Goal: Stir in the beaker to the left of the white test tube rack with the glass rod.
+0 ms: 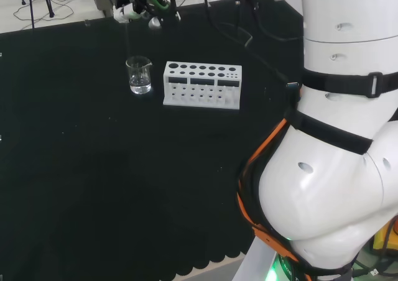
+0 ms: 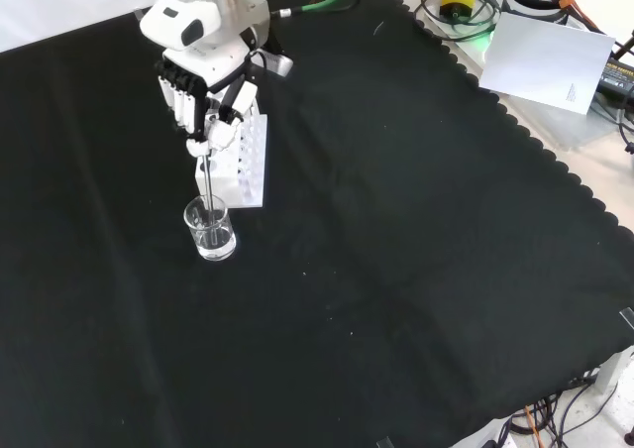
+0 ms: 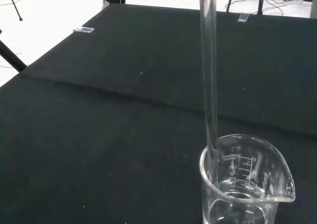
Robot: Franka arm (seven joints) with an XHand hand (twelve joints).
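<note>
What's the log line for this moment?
hand: shut on rod | rod: tip inside beaker | beaker: upright beside rack

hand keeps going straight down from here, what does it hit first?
Likely the beaker: the glass rod held by the hand already dips inside its rim, so the rod's tip would probably meet the beaker's bottom first. Depth is unclear.

We cannot trace the glass rod [image 3: 208,70] to its lower end inside the beaker [image 3: 246,184] (glass on glass), whose base the wrist view's edge cuts off. The hand [image 2: 210,96] hides the rack's [image 2: 244,156] far end.
</note>
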